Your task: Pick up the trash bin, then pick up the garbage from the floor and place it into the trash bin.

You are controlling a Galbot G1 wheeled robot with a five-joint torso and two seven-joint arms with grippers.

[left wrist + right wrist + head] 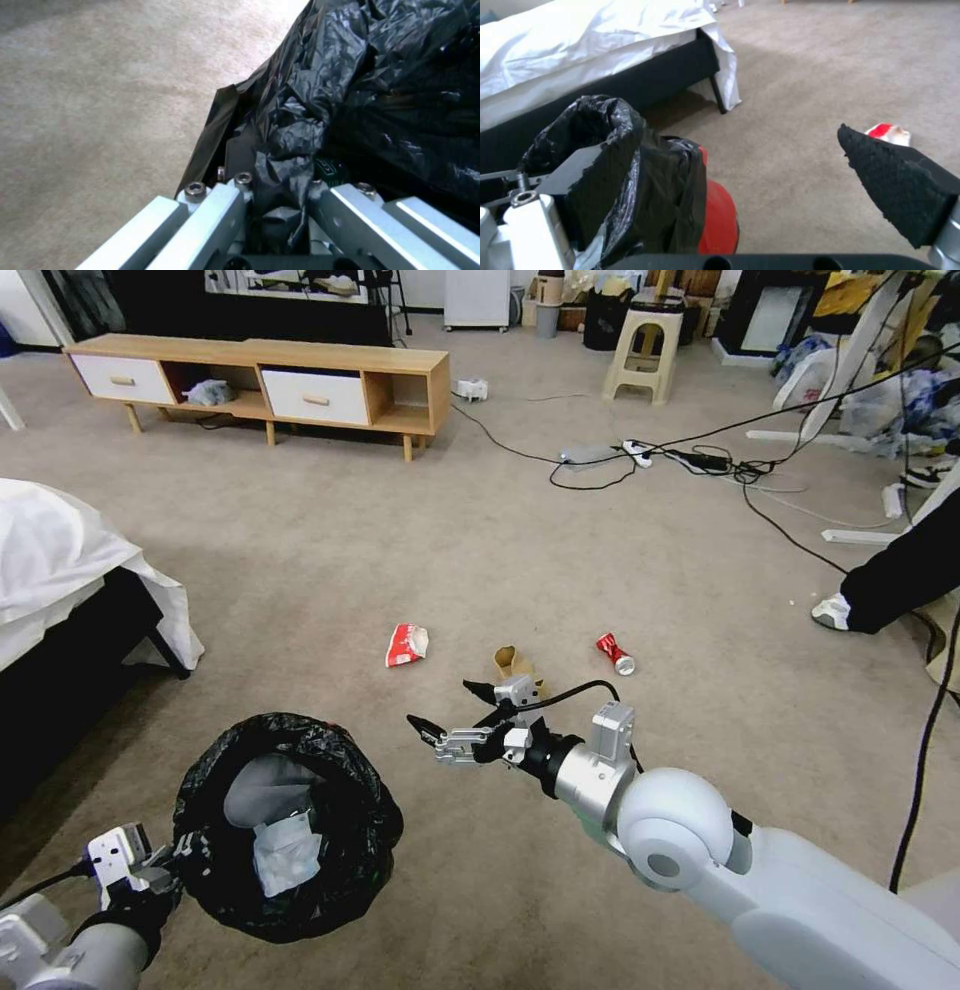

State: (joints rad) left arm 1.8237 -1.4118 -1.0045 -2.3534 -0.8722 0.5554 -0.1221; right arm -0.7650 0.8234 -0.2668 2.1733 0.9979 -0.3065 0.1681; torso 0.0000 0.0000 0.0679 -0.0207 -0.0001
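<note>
The trash bin (288, 826) is held off the carpet (520, 550) at the lower left of the head view, its black bag (340, 770) folded over the rim and white tissue (285, 855) seen lying inside. The left gripper (178, 862) is clenched on the bin's rim; in the left wrist view the crinkled bag (350, 93) is seen pinched between the metal fingers (220, 210), a detail hidden from the head camera.

The right gripper (447, 712) is held above the carpet just beside the bin, its jaws spread wide with nothing between them. In the right wrist view one black padded fingertip (895, 180) is shown apart from the bin (630, 180), and a red part (720, 217) below the bag is seen there.

On the floor beyond the right gripper lie the red-white wrapper (407, 644), the crumpled brown paper box (512, 663) and the crushed red can (615, 653), well apart from one another. The wrapper (890, 132) is also caught in the right wrist view, past the fingertip. A bed (60, 570) with a white sheet stands at the left.
</note>
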